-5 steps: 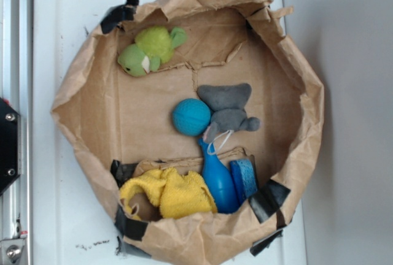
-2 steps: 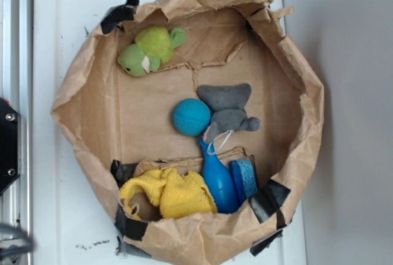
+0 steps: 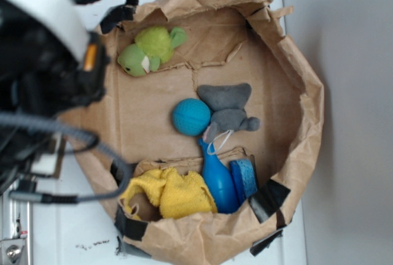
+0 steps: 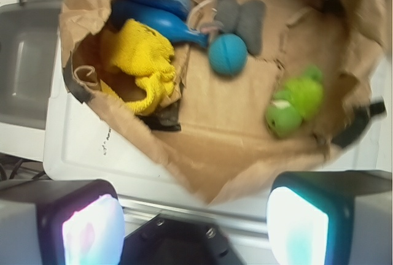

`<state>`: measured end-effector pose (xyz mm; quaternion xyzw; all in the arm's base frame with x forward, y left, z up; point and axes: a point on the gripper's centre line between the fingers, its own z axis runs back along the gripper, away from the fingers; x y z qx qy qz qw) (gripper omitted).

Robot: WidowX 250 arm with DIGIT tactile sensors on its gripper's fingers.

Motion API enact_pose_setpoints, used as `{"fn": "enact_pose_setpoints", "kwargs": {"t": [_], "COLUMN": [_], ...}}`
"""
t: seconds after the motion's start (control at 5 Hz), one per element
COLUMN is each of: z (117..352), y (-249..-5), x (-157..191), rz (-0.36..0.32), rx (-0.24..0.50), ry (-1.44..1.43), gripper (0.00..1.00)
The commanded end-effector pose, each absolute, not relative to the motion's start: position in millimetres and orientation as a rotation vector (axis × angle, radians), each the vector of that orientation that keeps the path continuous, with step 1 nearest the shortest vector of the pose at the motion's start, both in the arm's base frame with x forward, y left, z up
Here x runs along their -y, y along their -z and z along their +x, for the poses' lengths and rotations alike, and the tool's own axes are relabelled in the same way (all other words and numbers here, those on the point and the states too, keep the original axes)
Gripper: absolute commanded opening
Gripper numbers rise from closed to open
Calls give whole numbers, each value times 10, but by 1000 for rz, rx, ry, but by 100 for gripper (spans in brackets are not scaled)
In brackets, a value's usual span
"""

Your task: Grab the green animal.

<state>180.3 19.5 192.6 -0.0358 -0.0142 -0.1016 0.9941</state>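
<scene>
My end effector is open, its two pads far apart at the bottom of the wrist view, and nothing sits between them. It hangs over the near edge of the paper bag, not touching any toy. From the outside view my arm is a big dark blur on the left side, covering part of the bag's wall.

The green animal lies inside the bag, up in the far corner by the wall, next to a piece of black tape. In the wrist view it is on the right, head down toward me. It is alone there, well apart from the other toys.

In the middle of the bag a blue ball touches a grey animal. A blue bottle and a blue sponge lie near the other wall, with a yellow cloth beside them. The bag rests on a white table.
</scene>
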Motion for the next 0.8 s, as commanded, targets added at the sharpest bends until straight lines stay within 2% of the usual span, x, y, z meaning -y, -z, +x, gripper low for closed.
{"fn": "enact_pose_setpoints", "kwargs": {"t": [0.0,0.4,0.6], "z": [1862,1862,2022], "y": [-2038,-2038,-1874], "x": [-230,-230,-430], "rz": [-63,-63,-79], "rx": [75,75,74], "ry": [200,200,29], "gripper": [100,100,100]}}
